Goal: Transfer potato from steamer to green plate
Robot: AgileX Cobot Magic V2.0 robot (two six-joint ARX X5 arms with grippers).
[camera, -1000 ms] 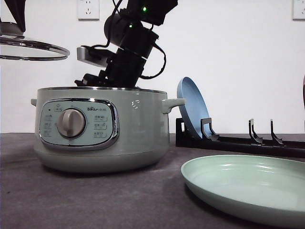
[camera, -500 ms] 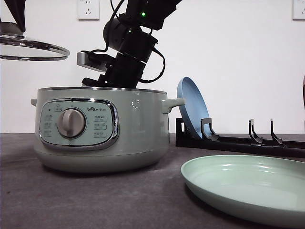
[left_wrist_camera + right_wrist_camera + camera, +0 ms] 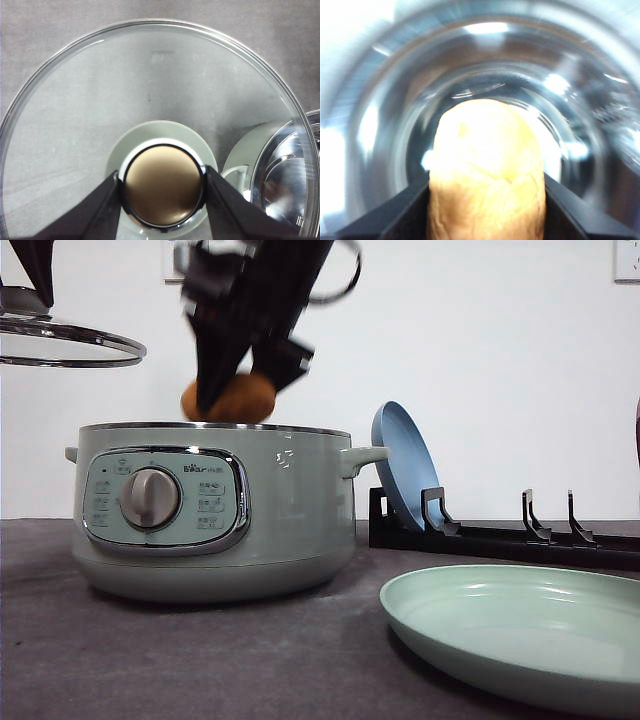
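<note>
The orange-brown potato (image 3: 232, 398) hangs just above the rim of the sage-green steamer (image 3: 215, 510), with my right gripper (image 3: 240, 375) shut on it. In the right wrist view the potato (image 3: 487, 172) sits between the dark fingers, with the steamer's shiny inside (image 3: 570, 100) blurred behind it. My left gripper (image 3: 164, 187) is shut on the knob of the glass lid (image 3: 150, 100), held in the air at the upper left, where the lid's rim (image 3: 70, 345) shows in the front view. The pale green plate (image 3: 520, 635) lies at the front right of the table.
A black dish rack (image 3: 500, 535) stands behind the green plate and holds a blue plate (image 3: 402, 475) on edge. The steamer's side handle (image 3: 365, 455) points toward the rack. The dark table surface (image 3: 200, 660) lies in front of the steamer.
My right arm has risen out of the steamer, bringing the potato up above the rim. The left arm and the lid have stayed in place.
</note>
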